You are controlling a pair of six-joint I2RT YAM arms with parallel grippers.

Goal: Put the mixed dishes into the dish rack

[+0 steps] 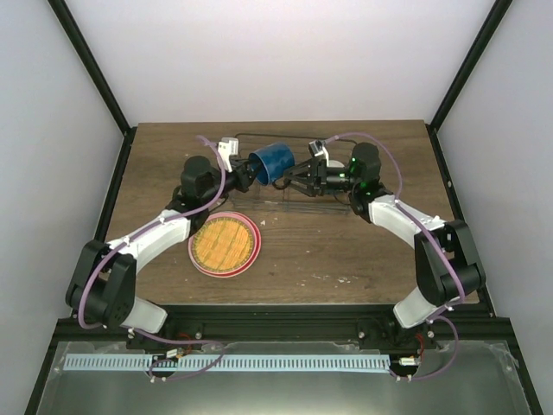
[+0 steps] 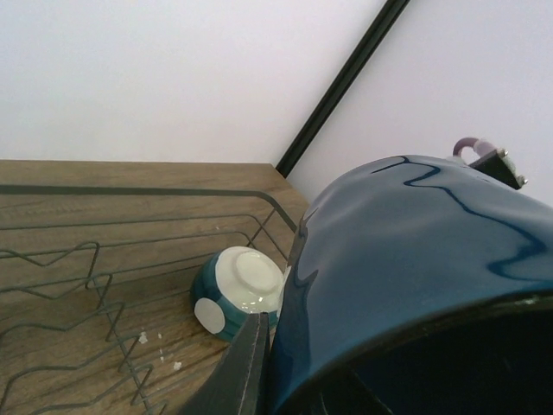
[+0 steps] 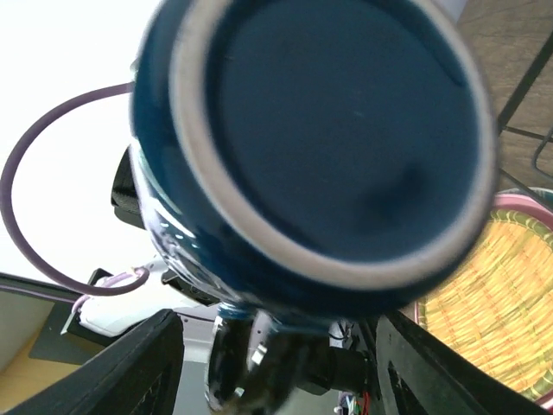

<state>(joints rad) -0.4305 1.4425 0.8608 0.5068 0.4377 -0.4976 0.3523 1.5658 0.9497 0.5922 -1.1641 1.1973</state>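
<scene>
**Item: blue mug, held between two arms above the rack**

Small dark blue mug (image 1: 273, 162): aloft on its side over the dish rack (image 2: 130, 190), mouth toward the left arm, unglazed foot ring toward the right; handle visible by the right gripper's fingertips.

Left gripper (image 1: 249, 175): clamped at the mug's mouth end, carrying its whole weight; this grip leaves the base free for the other arm.

Right gripper (image 1: 289, 180): jaws apart, level with the mug's base and framing it in the right wrist view; contact cannot be told; judged a hand-over, the right arm being better placed to reach the rack's compartments.

Small cream bowl (image 2: 238, 290): teal outside with pale dots, tipped, apparently inside the rack near its far corner; already loaded, by the look of it.

Woven-pattern plate (image 1: 226, 242): orange-yellow face up, stacked on the pink plate (image 1: 223, 273); both flat on the table (image 1: 346, 251), near the left arm and apart from the rack; not yet loaded.

Progress, as judged: one dish in, one in transit, two waiting.

Risk: a glazed, round mug may slip if the left jaws let go before the right ones have closed firmly.
</scene>
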